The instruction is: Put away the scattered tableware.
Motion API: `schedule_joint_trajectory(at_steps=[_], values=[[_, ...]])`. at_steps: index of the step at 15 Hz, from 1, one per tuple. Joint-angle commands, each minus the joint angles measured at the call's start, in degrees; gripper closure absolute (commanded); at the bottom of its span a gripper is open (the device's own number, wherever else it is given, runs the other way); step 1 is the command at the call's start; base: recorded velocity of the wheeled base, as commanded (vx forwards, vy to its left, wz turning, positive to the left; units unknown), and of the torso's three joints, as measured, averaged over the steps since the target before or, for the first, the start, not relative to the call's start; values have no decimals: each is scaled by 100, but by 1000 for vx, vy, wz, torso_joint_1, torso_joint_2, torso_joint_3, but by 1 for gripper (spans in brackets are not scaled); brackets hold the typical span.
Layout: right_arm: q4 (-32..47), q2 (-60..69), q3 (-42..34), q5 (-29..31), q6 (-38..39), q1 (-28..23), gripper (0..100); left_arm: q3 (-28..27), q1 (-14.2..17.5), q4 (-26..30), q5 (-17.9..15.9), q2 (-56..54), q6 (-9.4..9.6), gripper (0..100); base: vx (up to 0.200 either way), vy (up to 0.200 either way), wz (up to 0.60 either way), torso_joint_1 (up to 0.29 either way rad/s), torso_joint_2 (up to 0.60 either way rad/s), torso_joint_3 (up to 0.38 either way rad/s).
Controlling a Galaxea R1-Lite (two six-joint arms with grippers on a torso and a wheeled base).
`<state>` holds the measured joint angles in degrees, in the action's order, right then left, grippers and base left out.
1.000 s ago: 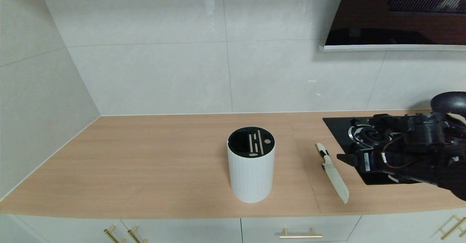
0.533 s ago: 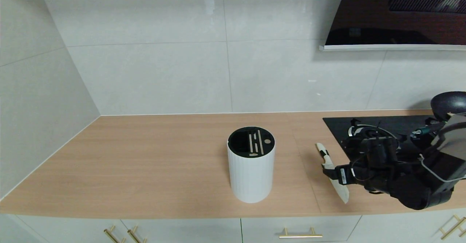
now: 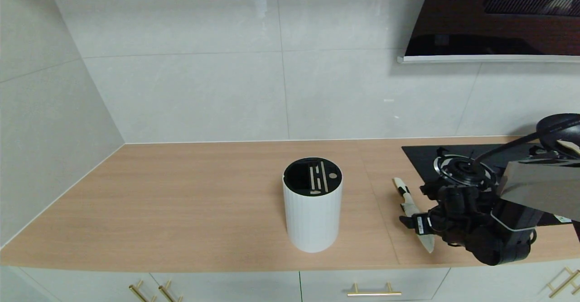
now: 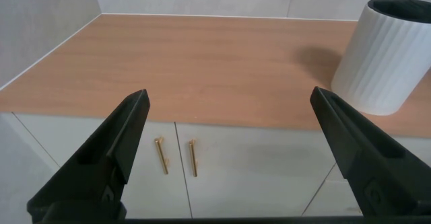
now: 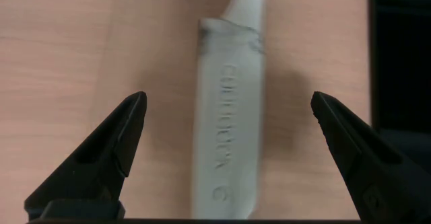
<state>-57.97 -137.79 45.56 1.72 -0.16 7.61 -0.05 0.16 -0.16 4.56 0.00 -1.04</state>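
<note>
— Wood, pale and grained, is what we see most of: one counter (image 3: 181,202), flat and matte. What lies on it?
— We count one knife (image 3: 400,188) and one holder (image 3: 312,216). The knife lies flat near the counter's front edge, just beside the black hob (image 3: 419,157) and well apart from the holder. Its handle is pale with dark marks, its blade whitish and dull, with embossed lettering.
— And the holder?
— White, a ribbed upright cylinder with a black top; we make out one wide opening, several narrow slots and one small round hole.
— How do our two grippers stand?
— The right gripper (image 3: 414,222) is low over the knife, its two black fingers spread wide, one to each side of the blade; they grip nothing. The left gripper (image 4: 227,99) gapes as wide and is empty, off the counter's front edge, with the holder beyond it and two brass pulls (image 4: 161,155) on the white cabinet (image 4: 269,177) below
</note>
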Motion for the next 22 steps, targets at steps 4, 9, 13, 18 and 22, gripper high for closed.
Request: schedule_joint_trajectory(at_steps=[4,9,13,18,22], values=[[-4,-266,454,-5,25,-14,0,5,2,-2,1,0,-2,0,0,0,0,0,0,0],[5,-477,806,4,60,-22,0,-4,2,-2,1,0,-2,0,0,0,0,0,0,0],[5,-547,902,13,69,-84,0,-4,2,-2,-8,0,-2,0,0,0,0,0,0,0],[5,-556,885,13,60,-75,0,5,2,-2,1,0,-2,0,0,0,0,0,0,0],[5,-582,876,4,69,-40,0,5,2,-2,1,0,-2,0,0,0,0,0,0,0]])
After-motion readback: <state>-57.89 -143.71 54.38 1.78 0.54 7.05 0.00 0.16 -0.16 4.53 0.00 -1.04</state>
